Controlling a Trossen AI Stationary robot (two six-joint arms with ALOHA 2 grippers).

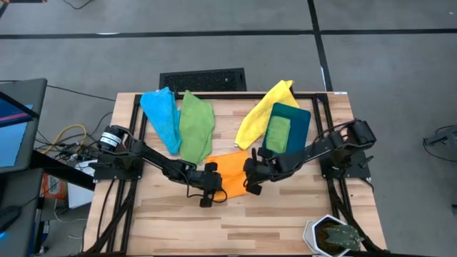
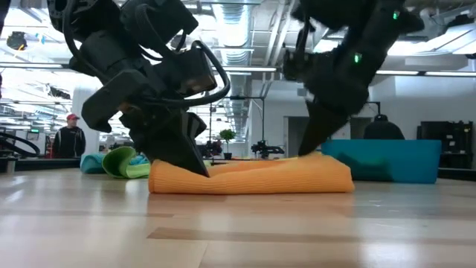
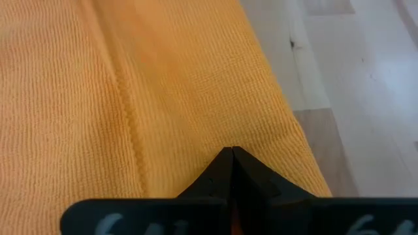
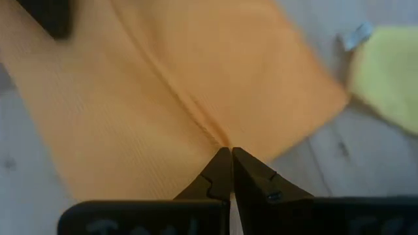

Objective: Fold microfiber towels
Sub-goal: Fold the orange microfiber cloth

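From above I see the orange towel [image 1: 230,173] lying in the middle of the wooden surface [image 1: 285,214], with my left gripper [image 1: 211,187] at its left side and my right gripper [image 1: 251,178] at its right side. This view does not tell me what the fingers do.

The wrist views give that. In the left wrist view the fingers [image 3: 222,171] are pressed together, tips down on the orange cloth near its edge; I cannot tell if any fabric is caught between them. In the right wrist view the fingers [image 4: 251,175] are also clenched, and their tips meet exactly on a raised crease of the orange towel, so they seem to pinch that ridge. A corner of the yellow towel [image 4: 386,78] shows beyond.

The low view shows what the others hide: the orange towel is doubled into a thick, flat roll on the surface, both grippers coming down to it from above.

The high view shows the rest most clearly: the light blue towel [image 1: 162,116] and the green towel [image 1: 196,127] lie side by side, touching, at the back left, and the yellow one at the back right, beside the dark teal bin [image 1: 298,128] with a green cloth [image 1: 278,133] inside.
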